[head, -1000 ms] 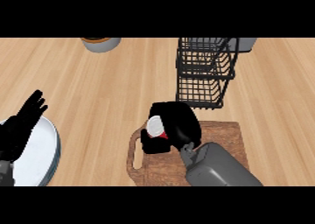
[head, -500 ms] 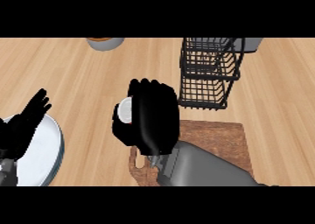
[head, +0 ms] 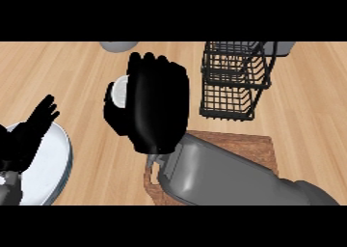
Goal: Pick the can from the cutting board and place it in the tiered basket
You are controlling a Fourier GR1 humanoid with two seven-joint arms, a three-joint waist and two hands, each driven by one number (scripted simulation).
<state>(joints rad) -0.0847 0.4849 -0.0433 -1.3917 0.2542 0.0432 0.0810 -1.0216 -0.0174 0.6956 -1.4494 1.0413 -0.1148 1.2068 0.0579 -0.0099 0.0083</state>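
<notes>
Fingers of the right hand (head: pixel 156 108) curl round the can (head: pixel 119 92), raised above the counter (head: pixel 70 77).

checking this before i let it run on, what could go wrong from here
1. The right robot hand hides most of the white-topped can; only its end shows, so a slip in the grasp might go unseen.
2. The black wire tiered basket has narrow openings, so the can or robot hand could catch its rim on the way in.
3. The hand is left of the basket, so the can still has to cross bare counter.
</notes>
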